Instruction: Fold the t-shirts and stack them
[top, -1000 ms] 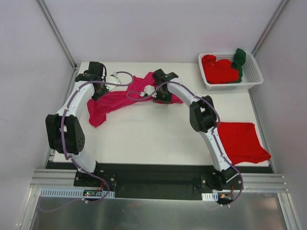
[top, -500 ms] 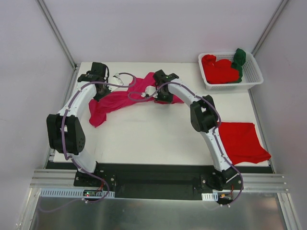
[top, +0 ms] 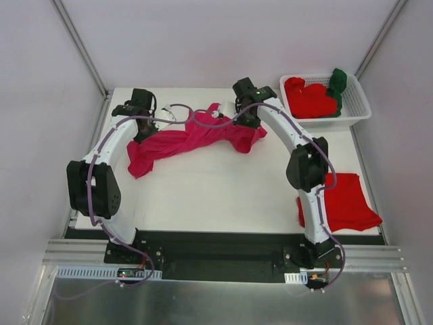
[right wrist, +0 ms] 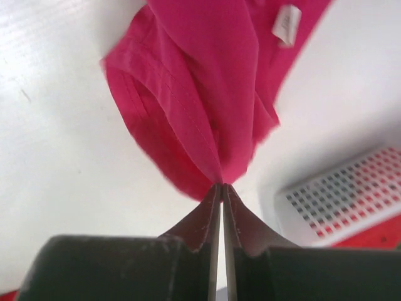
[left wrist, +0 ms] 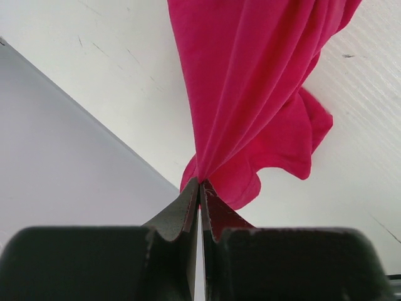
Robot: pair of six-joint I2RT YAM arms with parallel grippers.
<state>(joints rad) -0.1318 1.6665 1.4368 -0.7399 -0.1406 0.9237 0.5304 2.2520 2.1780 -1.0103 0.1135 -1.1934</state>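
A magenta-pink t-shirt hangs stretched between both grippers across the back of the table. My left gripper is shut on its left end; in the left wrist view the cloth fans out from the pinched tips. My right gripper is shut on the right end, cloth bunched at its tips, a white label showing. A folded red t-shirt lies at the right edge. More red t-shirts and a dark green one fill the basket.
The white slotted basket stands at the back right corner, its wall close to my right gripper. Metal frame posts rise at the back corners. The black base rail runs along the near edge.
My right gripper closed on the pink shirt and moved right and back toward the basket, lifting and stretching the cloth. The left gripper kept its hold, barely moving.
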